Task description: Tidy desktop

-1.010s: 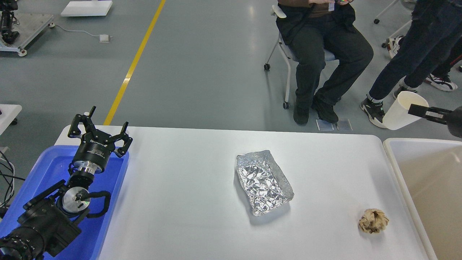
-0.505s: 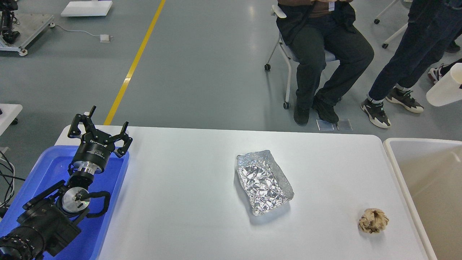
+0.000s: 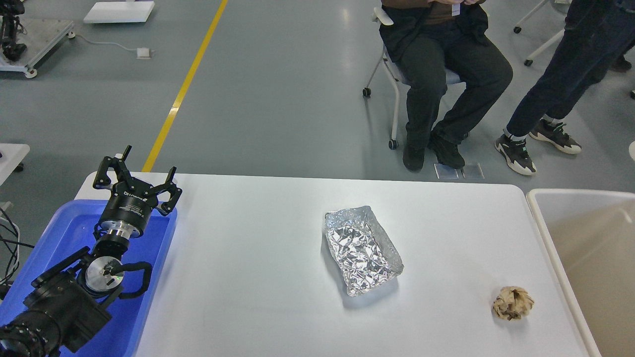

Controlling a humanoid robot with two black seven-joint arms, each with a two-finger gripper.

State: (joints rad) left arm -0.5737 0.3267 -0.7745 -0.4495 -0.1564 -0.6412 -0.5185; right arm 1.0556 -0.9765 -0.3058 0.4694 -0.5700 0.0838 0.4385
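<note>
The white desktop [image 3: 258, 277] fills the lower middle of the head view. A crumpled silver foil tray [image 3: 361, 250] lies near its middle. A brown crumpled paper ball [image 3: 513, 303] lies at the front right. My left gripper [image 3: 137, 173] is open and empty, held above the far end of the blue tray [image 3: 59, 233] at the left. My right gripper is out of view.
A cream-white rimmed bin [image 3: 590, 258] stands against the desktop's right edge. Beyond the far edge a person sits on a wheeled chair [image 3: 436, 84] and another stands at the far right [image 3: 560, 84]. A yellow floor line [image 3: 183, 89] runs behind.
My right gripper, holding a white cup at the far right, rose and moved out of view to the right. The standing person shifted his feet. My left arm has not moved.
</note>
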